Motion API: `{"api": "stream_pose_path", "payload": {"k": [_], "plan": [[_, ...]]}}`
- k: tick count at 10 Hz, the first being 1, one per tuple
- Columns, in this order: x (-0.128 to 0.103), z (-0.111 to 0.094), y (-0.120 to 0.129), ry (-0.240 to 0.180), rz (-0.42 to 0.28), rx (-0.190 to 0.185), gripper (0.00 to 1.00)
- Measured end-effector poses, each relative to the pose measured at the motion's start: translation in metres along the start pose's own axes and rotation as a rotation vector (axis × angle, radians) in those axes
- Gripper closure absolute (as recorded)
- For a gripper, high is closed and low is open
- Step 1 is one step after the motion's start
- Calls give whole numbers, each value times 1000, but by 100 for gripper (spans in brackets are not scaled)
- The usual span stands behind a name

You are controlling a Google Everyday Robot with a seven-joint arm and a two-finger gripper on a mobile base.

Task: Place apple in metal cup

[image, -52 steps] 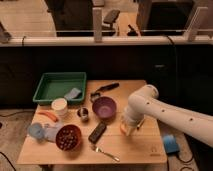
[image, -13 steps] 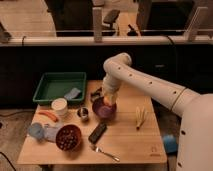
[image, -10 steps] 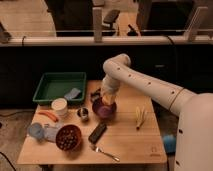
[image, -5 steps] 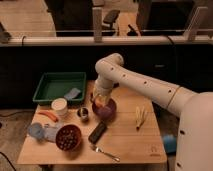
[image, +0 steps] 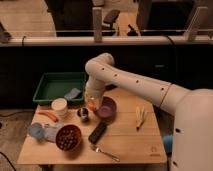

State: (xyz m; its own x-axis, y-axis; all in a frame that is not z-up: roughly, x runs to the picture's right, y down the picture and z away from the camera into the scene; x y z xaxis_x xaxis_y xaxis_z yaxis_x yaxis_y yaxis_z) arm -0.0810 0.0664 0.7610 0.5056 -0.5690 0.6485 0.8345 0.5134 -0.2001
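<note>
While the white arm is reaching down over the light wooden table (image: pixel 127 142), items are sitting as follows, left to right.

- A pale blue round piece (image: pixel 36 131) is lying at the table's left edge, with a long thin orange carrot-like item (image: pixel 48 115) just behind it.
- A green rectangular tray (image: pixel 52 87) is occupying the back left corner, and a white cup (image: pixel 59 106) is standing just in front of it.
- A dark bowl of reddish contents (image: pixel 68 137) is sitting near the front edge.
- The small shiny steel metal cup (image: pixel 83 114) is standing upright, just right of the white cup.
- The gripper (image: pixel 92 104) is hanging just right of the metal cup and slightly above it, clamping the small round orange-yellow apple (image: pixel 92 106). The apple is not yet in the cup.
- A purple bowl (image: pixel 108 107) is sitting just right of the gripper, and a black oblong block (image: pixel 97 132) is lying in front of it.
- A pale yellow long item (image: pixel 140 117) is lying farther right.
</note>
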Motion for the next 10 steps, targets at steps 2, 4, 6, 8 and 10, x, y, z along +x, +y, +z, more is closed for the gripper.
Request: {"api": "stream_pose_path", "payload": {"k": [2,4,6,8,10], "plan": [[-15,4,-9,-18,-61,-20,100],[-20,5,-13,-28,-89,-30,100],[-26,8,-18,-40,-128,-51,100],[-32,12,-25,-46,-155,-63,99],[-36,15,-31,-49,-174,-83,81]]}}
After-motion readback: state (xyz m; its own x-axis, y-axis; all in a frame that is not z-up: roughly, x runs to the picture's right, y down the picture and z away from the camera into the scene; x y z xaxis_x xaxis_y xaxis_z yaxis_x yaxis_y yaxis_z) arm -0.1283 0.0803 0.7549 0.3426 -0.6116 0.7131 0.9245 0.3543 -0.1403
